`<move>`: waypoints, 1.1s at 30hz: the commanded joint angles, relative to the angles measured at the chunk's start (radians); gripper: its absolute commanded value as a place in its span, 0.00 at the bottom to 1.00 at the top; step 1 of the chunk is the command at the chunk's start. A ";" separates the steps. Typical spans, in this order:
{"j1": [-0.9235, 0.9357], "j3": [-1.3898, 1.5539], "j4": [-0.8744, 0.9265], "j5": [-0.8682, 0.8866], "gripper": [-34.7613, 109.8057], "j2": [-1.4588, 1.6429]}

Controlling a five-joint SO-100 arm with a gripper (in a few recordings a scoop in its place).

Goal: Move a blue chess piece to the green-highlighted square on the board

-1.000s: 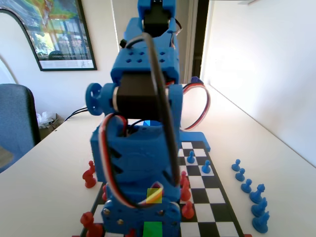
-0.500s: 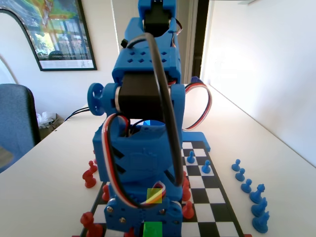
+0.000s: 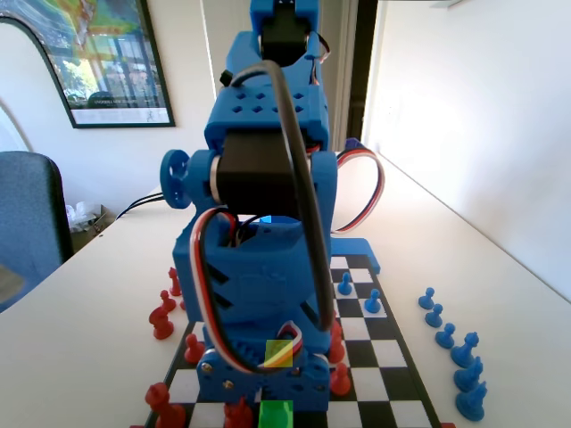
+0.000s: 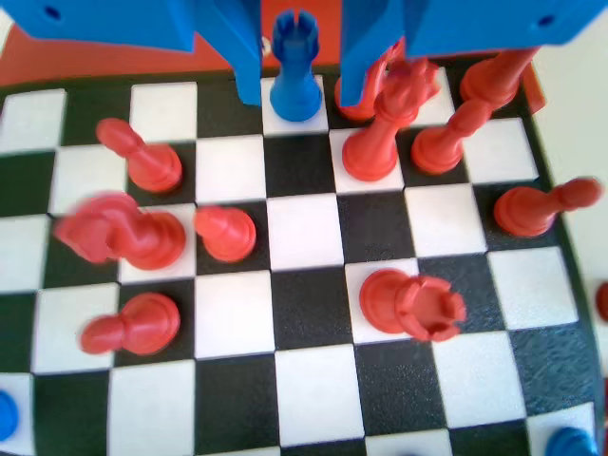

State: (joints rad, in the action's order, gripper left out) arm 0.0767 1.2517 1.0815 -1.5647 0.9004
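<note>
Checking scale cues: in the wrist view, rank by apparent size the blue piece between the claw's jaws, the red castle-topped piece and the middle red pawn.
1. the red castle-topped piece
2. the blue piece
3. the red pawn
The last two look close, so their order is unsure.

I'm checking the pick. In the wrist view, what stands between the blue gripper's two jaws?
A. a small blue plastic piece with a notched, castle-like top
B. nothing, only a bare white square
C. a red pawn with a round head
A: a small blue plastic piece with a notched top stands upright between the jaws of the blue gripper, on a white square.
</note>
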 commanded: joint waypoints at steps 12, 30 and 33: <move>-0.021 0.091 0.035 -0.006 0.30 0.344; -0.048 0.523 0.067 -0.067 0.25 0.914; -0.052 0.600 0.081 -0.078 0.25 1.032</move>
State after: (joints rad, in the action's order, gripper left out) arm 0.0153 1.8101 1.1397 -1.6199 1.7273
